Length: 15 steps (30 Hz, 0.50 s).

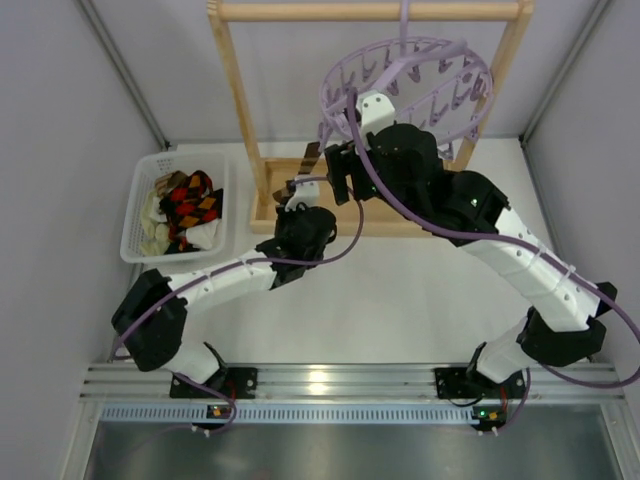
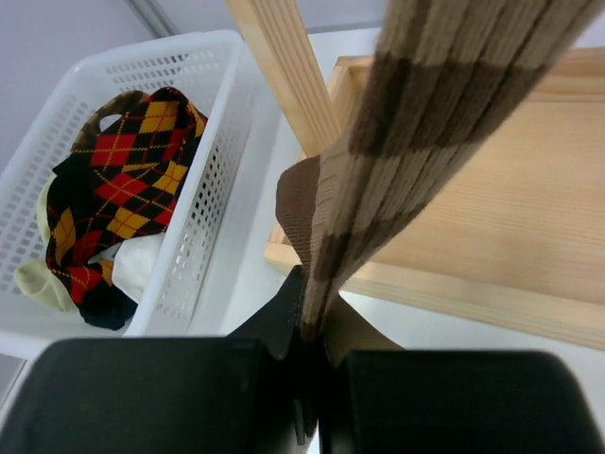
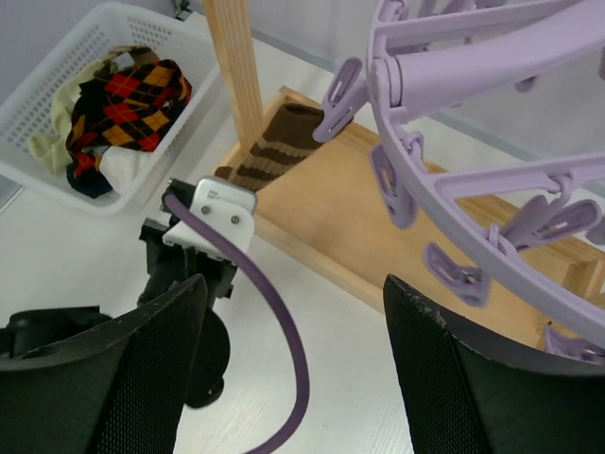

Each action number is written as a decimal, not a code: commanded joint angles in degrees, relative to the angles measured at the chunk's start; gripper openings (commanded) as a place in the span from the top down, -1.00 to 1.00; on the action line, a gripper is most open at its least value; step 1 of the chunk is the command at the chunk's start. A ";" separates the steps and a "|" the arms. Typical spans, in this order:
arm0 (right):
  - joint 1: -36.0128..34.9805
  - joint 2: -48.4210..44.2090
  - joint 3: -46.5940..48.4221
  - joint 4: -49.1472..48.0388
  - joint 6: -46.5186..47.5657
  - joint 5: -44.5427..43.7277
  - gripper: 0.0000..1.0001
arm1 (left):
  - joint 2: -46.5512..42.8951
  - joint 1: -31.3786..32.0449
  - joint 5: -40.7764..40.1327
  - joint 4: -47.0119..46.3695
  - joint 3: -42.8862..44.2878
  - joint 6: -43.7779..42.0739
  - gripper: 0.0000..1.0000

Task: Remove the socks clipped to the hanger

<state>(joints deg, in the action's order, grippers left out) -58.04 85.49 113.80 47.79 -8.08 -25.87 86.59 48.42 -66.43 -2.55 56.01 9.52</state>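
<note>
A brown sock with tan stripes (image 2: pixel 425 123) hangs from a clip of the lavender hanger (image 3: pixel 492 180), stretched down at a slant. My left gripper (image 2: pixel 317 322) is shut on the sock's lower end. The sock also shows in the right wrist view (image 3: pixel 279 147) and the top view (image 1: pixel 305 162). The hanger (image 1: pixel 405 85) hangs by its hook from the wooden rack's top bar. My right gripper (image 3: pixel 293 312) is open and empty, just below the hanger's ring. Argyle and white socks (image 1: pixel 185 210) lie in the white basket (image 1: pixel 135 215).
The light wooden rack (image 1: pixel 240 100) stands at the back with its flat base (image 3: pixel 378 218) under the hanger and an upright post (image 2: pixel 284 71) beside the sock. My left arm's wrist and purple cable (image 3: pixel 255 293) lie below my right gripper.
</note>
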 commanded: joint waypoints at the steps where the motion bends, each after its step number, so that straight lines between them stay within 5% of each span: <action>1: -1.98 2.39 5.11 -2.27 0.08 0.21 -0.45 | -3.44 3.24 1.49 1.14 -1.25 3.66 1.00; 15: -3.57 11.45 14.43 1.34 1.75 -10.51 -0.44 | 8.50 21.53 -7.22 1.05 12.36 0.33 1.00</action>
<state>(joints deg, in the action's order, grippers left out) -60.90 95.94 124.99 48.29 -7.25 -31.62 93.51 67.94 -70.48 -1.15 64.27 10.57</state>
